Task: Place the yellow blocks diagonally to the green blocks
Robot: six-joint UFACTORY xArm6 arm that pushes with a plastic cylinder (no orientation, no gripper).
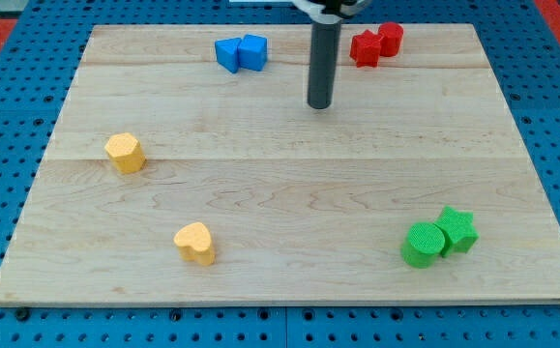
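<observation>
The rod hangs straight down from the view's top edge, its upper mount cut off by the frame, and my tip (319, 104) sits on the wooden board (280, 193) in the upper middle. There is no claw here to be released or clenched, only the bare rod, and it touches no block.

Taking my tip as the landmark: the two blue blocks (241, 52), pressed against each other, lie up and toward the view's left of it, near the board's far edge. The two red blocks (375, 43), also touching one another, lie up and toward the view's right of it. My tip stands roughly between these two pairs but lower in the view than both.

The yellow hexagonal block (125, 153) lies well apart toward the view's left of my tip and a little lower. The yellow heart-shaped block (195, 243) lies further down and to the left of it, near the board's bottom edge, apart from the first yellow one.

The green cylinder (421, 244) and the green star-shaped block (456, 230) touch each other, far down and toward the view's right of my tip
</observation>
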